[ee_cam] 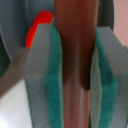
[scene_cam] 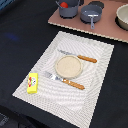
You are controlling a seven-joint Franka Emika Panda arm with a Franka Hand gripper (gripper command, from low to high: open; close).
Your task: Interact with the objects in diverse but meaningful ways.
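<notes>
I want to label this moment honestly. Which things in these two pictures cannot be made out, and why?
- Gripper: not seen in the exterior view, probably beyond its top edge.
- Brown sausage stick: in the wrist view its ends are cut off by the picture edges.
- Red round tomato: wrist view, mostly hidden behind a green finger pad.
- Dark grey pot: exterior view, top cut off; red contents too small to identify.
- Yellow block: print blurred.

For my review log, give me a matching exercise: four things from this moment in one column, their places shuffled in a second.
1 yellow rectangular block
2 tan round plate
3 brown sausage stick
4 red round tomato

A between the green gripper pads
B at the dark grey pot
C striped placemat edge, exterior view's left
D between orange-handled fork and knife

Pairs: 1-C, 2-D, 3-A, 4-B
</notes>
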